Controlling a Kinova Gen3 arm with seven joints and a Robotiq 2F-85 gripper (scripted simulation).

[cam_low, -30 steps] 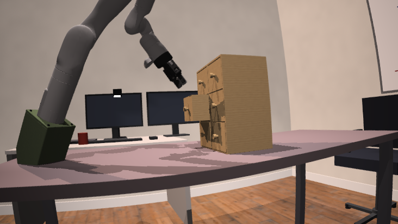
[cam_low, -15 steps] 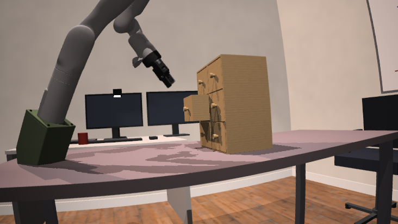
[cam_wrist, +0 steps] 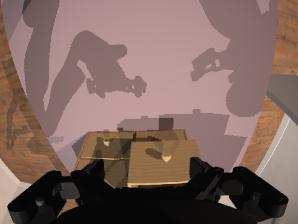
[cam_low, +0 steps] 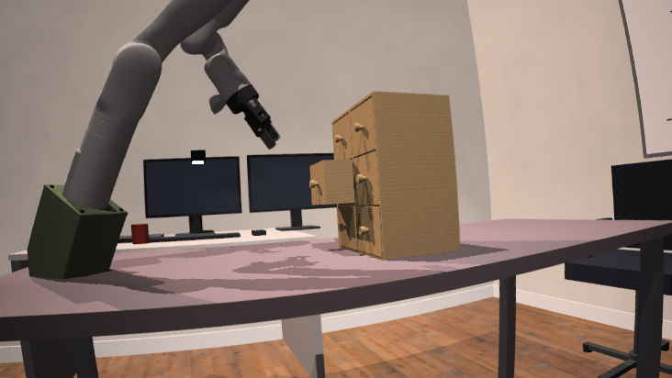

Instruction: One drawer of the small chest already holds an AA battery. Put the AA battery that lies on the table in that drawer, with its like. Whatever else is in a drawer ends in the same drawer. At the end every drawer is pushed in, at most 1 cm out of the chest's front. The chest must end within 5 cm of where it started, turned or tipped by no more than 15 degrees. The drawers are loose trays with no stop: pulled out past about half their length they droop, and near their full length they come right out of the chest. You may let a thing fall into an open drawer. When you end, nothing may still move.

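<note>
The small wooden chest [cam_low: 395, 175] stands on the purple table, with six knobbed drawers in two columns. The middle drawer of its left column [cam_low: 331, 182] is pulled out some way; the others sit in. My gripper [cam_low: 270, 138] is open and empty, in the air up and to the left of the open drawer, apart from the chest. In the wrist view the chest [cam_wrist: 140, 159] shows from above between my spread fingers. No battery shows in either view; the inside of the open drawer is hidden.
The arm's green base [cam_low: 72, 232] stands at the table's left. Behind the table is a white desk with two dark monitors [cam_low: 193, 187] and a red cup [cam_low: 140, 233]. A black chair [cam_low: 630, 262] stands at the right, past the table's edge.
</note>
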